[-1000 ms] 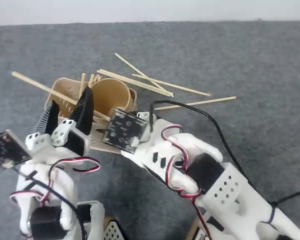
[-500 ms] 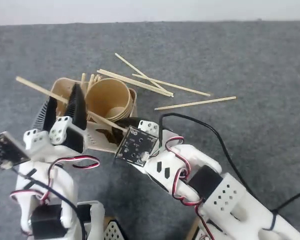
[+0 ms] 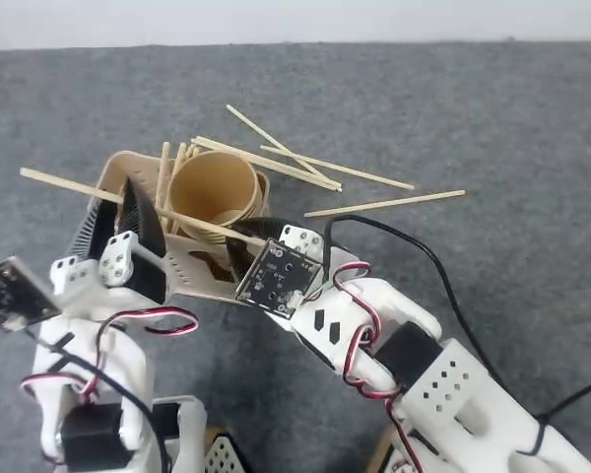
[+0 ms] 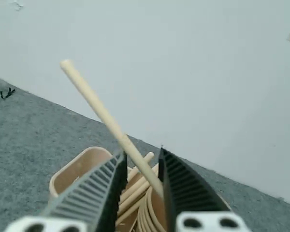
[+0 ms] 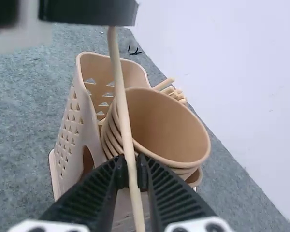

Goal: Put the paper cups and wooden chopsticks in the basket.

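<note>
A tan basket (image 3: 118, 164) holds a stack of paper cups (image 3: 213, 191) and several upright chopsticks (image 3: 165, 163). One long chopstick (image 3: 69, 183) lies slantwise over the basket. My right gripper (image 3: 238, 242) is shut on its near end, seen up close in the right wrist view (image 5: 129, 159) in front of the cups (image 5: 159, 125) and the basket wall (image 5: 79, 121). My left gripper (image 3: 116, 195) stands at the basket's left side. Its fingers (image 4: 111, 181) are narrowly open around the same chopstick (image 4: 104, 113), which touches one finger.
Several loose chopsticks (image 3: 276, 158) lie on the grey carpet behind and to the right of the basket, one (image 3: 384, 204) apart from the rest. A black cable (image 3: 443, 286) runs along the right arm. The carpet on the far right is bare.
The left gripper's fingers have narrowed from wide open to close around the chopstick. The right gripper drew back a little with the chopstick, whose far end swung left and lower.
</note>
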{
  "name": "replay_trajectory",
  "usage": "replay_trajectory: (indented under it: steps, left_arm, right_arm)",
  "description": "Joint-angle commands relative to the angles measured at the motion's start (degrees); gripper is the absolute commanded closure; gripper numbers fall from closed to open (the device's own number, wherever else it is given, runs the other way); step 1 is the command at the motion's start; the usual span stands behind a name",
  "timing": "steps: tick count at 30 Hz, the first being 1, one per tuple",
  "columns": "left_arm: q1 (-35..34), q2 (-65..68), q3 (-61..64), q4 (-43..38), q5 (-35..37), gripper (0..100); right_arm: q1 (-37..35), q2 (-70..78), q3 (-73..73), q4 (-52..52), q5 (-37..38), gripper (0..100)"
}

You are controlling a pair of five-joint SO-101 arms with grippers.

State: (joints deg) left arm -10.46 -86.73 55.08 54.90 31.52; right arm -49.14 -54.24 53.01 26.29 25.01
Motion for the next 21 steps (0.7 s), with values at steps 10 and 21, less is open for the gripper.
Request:
replay_trajectory:
  steps: [10, 21]
  left_arm:
    - [4.31, 0.53, -0.31, -3.6, 0.18, 99]
    - [4.31, 0.53, -0.57, -3.52, 0.18, 99]
  right_arm:
    - [0.57, -0.75, -0.62, -1.45, -0.62, 99.2]
    - [0.04, -0.84, 0.62, -1.98, -0.62, 99.2]
